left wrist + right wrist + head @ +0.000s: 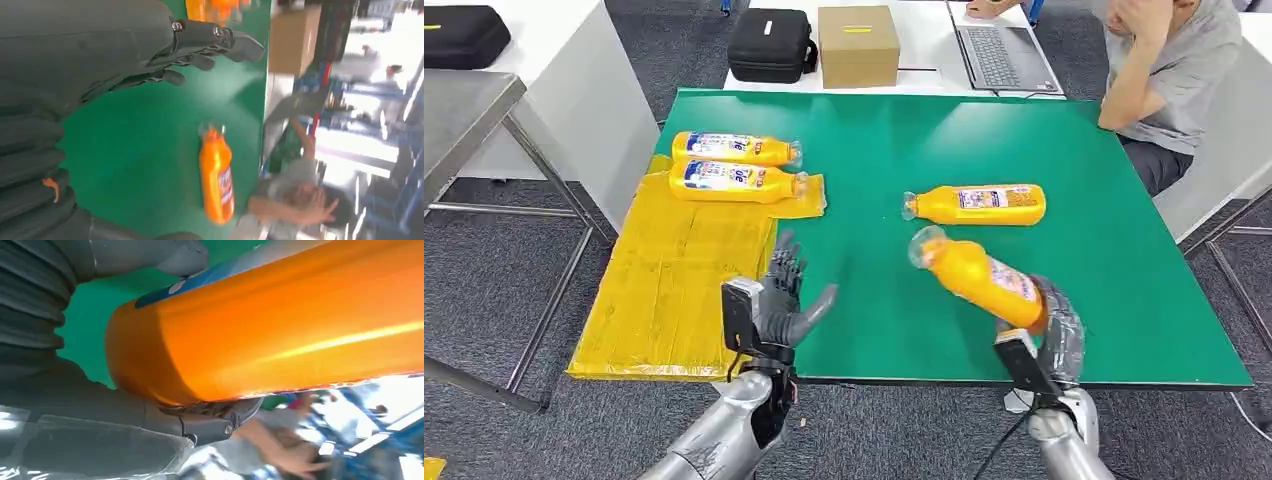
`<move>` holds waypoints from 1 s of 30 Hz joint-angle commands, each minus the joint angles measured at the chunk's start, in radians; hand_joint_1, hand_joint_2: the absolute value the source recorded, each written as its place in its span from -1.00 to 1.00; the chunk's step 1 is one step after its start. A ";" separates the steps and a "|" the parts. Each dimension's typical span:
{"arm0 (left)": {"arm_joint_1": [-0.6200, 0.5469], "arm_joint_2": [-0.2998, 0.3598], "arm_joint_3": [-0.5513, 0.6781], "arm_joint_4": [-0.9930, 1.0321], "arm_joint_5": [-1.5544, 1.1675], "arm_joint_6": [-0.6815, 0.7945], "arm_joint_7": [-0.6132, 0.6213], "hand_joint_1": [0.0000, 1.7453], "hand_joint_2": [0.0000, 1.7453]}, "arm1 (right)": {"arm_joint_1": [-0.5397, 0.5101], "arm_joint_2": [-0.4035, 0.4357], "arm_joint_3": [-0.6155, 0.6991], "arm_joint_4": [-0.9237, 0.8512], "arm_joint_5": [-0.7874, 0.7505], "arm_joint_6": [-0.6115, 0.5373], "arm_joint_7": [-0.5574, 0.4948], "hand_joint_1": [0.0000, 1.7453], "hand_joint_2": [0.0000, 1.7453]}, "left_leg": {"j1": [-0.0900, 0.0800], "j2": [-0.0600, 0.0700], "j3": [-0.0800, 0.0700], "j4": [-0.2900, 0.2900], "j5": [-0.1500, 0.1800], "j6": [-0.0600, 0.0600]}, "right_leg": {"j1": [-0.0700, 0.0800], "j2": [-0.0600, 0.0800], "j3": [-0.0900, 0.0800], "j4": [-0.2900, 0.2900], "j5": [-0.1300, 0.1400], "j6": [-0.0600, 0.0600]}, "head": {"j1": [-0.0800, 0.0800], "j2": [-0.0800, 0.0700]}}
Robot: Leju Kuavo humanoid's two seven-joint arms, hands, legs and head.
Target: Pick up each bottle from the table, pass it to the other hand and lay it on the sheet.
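An orange plastic bottle [977, 275] is gripped by its base in the right hand [1052, 335], tilted above the green tabletop [1104, 260], while the left hand [786, 300] waits open-fingered beside the yellow sheet [674, 290] holding two bottles [736, 165].

Cardboard box [858, 45] beside laptop [1002, 55]

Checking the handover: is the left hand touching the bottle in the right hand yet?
Apart. The head view shows bare green table between the open left hand and the bottle held up by the right hand.
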 commanded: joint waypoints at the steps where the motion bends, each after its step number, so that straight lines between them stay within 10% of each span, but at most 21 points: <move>1: 0.002 0.030 -0.086 0.019 -0.016 0.007 0.011 -1.00 1.00 | 0.027 0.147 -0.079 -0.228 0.128 -0.016 0.001 1.00 1.00 | 0.000 0.003 0.005 0.000 -0.003 -0.002 | 0.000 0.002 0.003 0.001 -0.003 -0.002 | 0.000 0.000; 30: -0.022 0.016 -0.145 0.052 -0.037 0.006 0.026 -1.00 1.00 | -0.022 0.249 -0.025 -0.222 0.080 -0.016 0.001 1.00 1.00 | 0.000 0.002 0.003 0.000 -0.002 -0.002 | 0.000 0.000 0.002 0.001 -0.002 -0.002 | 0.000 0.000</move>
